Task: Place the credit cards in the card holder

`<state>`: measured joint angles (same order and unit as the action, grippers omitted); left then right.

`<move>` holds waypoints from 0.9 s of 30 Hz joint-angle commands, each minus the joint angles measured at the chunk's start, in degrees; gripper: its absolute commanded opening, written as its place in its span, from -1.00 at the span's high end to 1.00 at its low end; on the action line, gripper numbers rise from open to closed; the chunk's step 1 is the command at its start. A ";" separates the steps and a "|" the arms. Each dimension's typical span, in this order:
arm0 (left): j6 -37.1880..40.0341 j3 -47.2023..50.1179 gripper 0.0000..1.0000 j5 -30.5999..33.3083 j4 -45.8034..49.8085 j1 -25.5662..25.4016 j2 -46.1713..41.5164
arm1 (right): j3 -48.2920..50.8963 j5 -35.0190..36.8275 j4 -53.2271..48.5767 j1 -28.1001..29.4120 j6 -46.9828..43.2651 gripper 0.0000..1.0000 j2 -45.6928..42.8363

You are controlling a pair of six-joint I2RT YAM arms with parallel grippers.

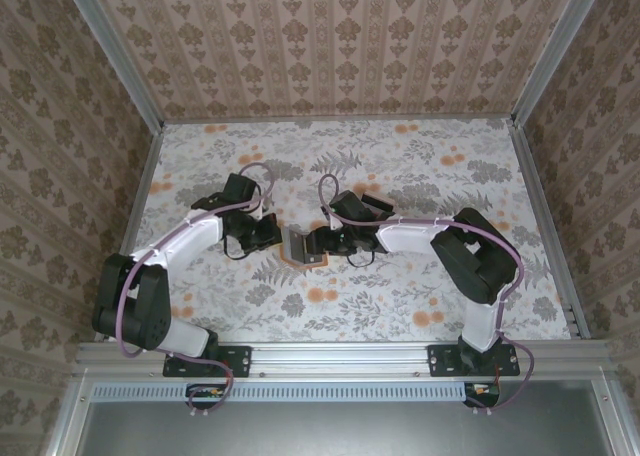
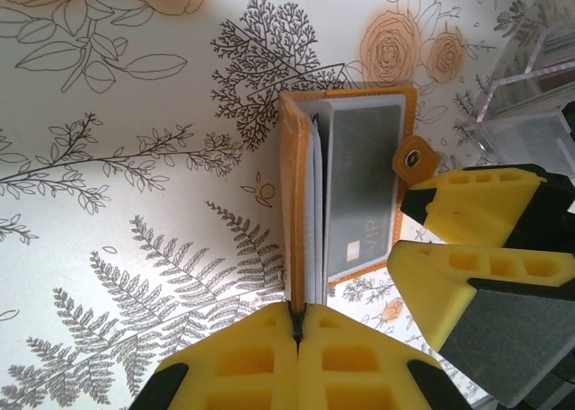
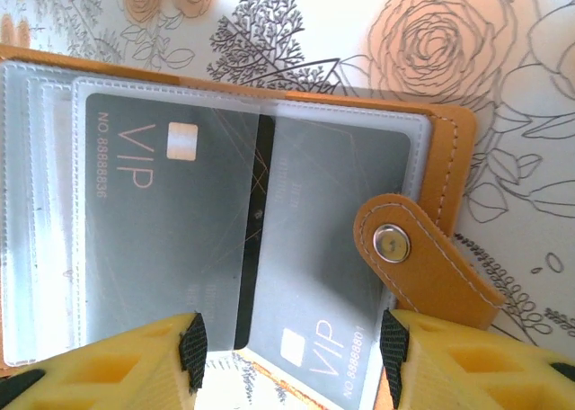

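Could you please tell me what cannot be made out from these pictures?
- Top external: card holder too small to see its contents.
- Right wrist: how far the card holder reaches between the right gripper's fingers; the bottom edge cuts this off.
- Left wrist: clear rack cut by the top-right corner.

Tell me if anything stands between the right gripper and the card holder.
Nothing visible does. The right gripper hangs open right at one edge of the card holder. Only the holder's own snap strap lies folded over its inside.
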<state>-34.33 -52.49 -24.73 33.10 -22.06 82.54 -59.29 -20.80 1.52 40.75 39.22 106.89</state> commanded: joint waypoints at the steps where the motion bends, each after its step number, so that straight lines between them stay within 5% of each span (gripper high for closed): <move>1: 2.08 -3.82 1.00 0.28 3.19 -0.22 0.35 | -0.32 -3.32 2.76 -0.11 0.92 -0.13 2.19; 11: 2.44 -8.50 1.00 2.60 7.29 -3.77 3.55 | -1.77 1.11 0.52 -0.10 0.24 0.24 5.26; 23: 1.81 -3.38 1.00 1.79 3.86 -4.48 3.97 | -3.43 1.48 -1.32 0.51 -0.47 0.26 5.07; 27: 1.38 0.77 1.00 1.65 1.69 -0.45 2.51 | -6.13 3.38 -5.68 2.11 -2.77 0.26 4.09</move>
<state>-32.95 -55.29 -23.18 34.50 -24.75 86.17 -63.00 -19.77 0.80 41.58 38.52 111.00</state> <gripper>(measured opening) 0.047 0.369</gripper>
